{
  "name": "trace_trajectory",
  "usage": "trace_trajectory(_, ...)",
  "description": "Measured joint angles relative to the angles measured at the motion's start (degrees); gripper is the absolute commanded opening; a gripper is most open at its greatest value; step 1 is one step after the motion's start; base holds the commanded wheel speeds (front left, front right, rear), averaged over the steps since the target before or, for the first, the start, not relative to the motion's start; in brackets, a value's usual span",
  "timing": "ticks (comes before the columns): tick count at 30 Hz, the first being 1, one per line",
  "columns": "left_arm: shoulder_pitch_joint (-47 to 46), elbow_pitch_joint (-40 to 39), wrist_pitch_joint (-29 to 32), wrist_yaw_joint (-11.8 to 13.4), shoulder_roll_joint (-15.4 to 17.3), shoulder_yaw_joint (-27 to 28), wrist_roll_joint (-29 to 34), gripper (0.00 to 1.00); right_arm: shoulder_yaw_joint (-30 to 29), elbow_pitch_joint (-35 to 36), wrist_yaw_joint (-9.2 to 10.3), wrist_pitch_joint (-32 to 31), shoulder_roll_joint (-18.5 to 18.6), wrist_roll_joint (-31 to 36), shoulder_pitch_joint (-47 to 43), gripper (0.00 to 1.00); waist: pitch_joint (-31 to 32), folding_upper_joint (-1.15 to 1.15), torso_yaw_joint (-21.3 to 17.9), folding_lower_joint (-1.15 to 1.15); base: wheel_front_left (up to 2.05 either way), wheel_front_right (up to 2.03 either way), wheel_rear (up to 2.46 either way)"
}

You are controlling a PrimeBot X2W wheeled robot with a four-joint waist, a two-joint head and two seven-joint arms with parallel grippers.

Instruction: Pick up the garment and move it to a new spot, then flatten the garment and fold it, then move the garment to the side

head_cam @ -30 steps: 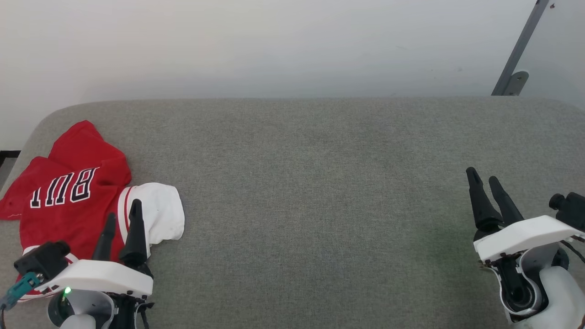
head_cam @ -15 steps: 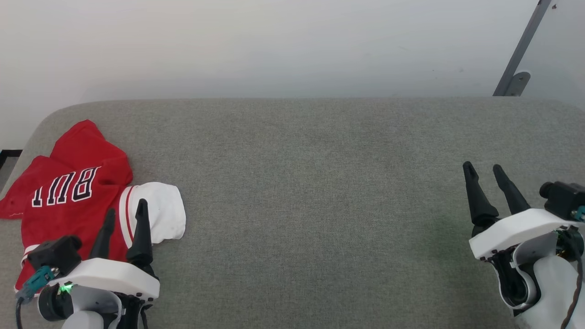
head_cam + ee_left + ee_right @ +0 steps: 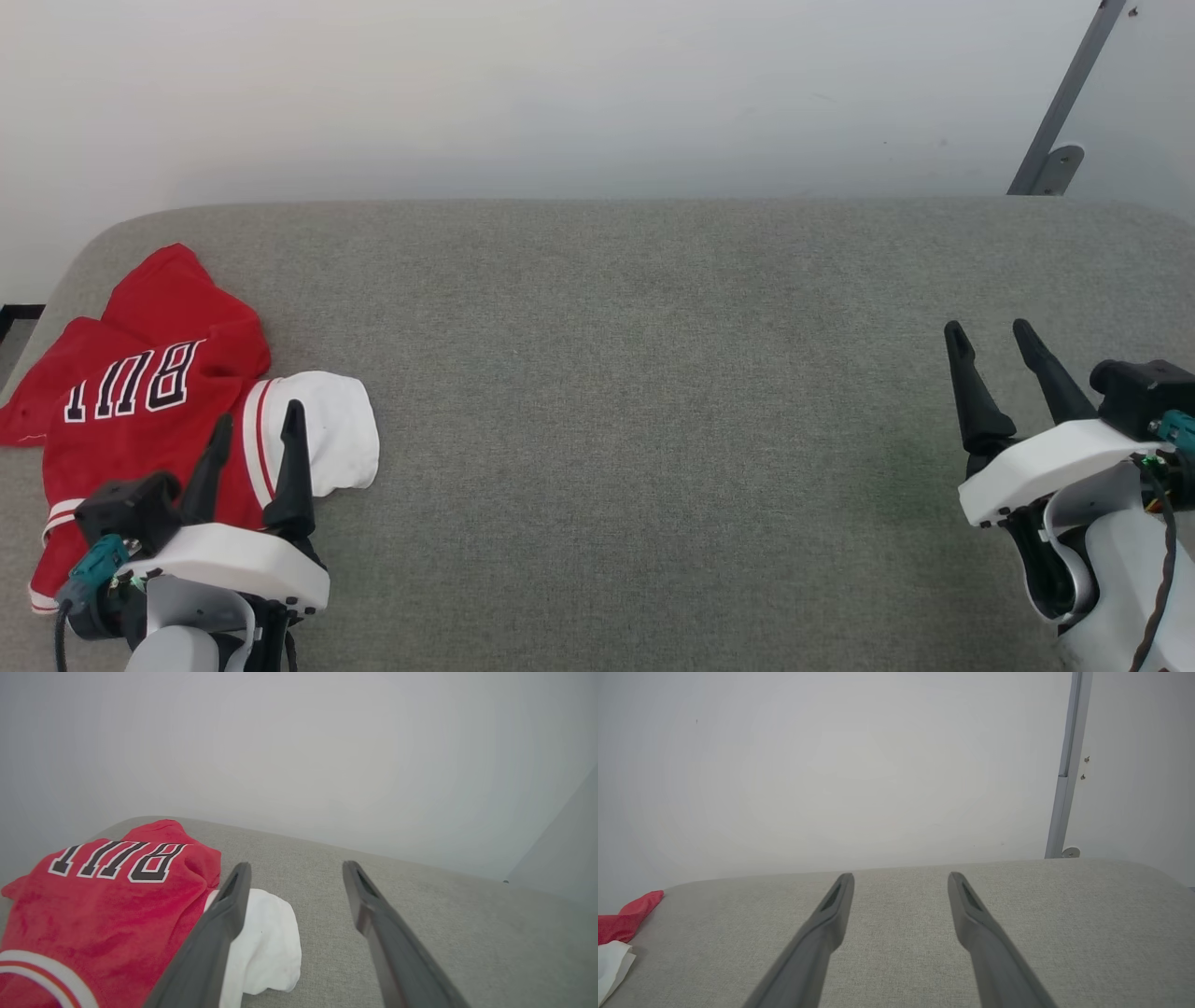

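Observation:
The garment (image 3: 140, 392), a crumpled red jersey with a white sleeve and black white-outlined lettering, lies at the left end of the grey padded table (image 3: 616, 373). In the left wrist view the garment (image 3: 103, 905) fills the lower left, its white sleeve under my left finger. My left gripper (image 3: 260, 422) hovers open over the garment's near right edge, holding nothing. At the table's right end my right gripper (image 3: 990, 329) stands open and empty. The right wrist view catches a red and white corner of the garment (image 3: 619, 926) at its far left, with the right gripper (image 3: 901, 877) open over bare fabric.
A pale wall runs behind the table. A grey metal post (image 3: 1060, 112) with a bracket leans at the back right. The table's left end is rounded, with a dark strip (image 3: 14, 317) of floor beyond it.
Both arms have barely moved but have turned a little. The right gripper's fingers have shifted slightly up and apart in view. The garment lies as before.

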State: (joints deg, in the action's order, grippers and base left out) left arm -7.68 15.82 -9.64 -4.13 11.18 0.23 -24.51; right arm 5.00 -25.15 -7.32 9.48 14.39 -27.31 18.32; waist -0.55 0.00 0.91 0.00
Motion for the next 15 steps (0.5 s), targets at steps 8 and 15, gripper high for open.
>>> trace_trajectory(8, -0.3, 1.0, -1.0, -0.9, 0.0, 0.5, 2.5, 1.00, -0.4, -0.4, 0.00, 1.1, 0.3, 3.0, 0.8, 1.00, 0.1, 0.00, 0.1, 0.00, 0.00, 0.00, 0.00)
trace_trajectory(15, -0.3, 1.9, -1.8, -1.4, 0.2, 1.1, 5.4, 1.00, -1.4, -0.4, 0.00, 2.0, 0.5, 5.4, 0.8, 1.00, 0.2, 0.00, 0.2, 0.00, 0.00, 0.00, 0.00)
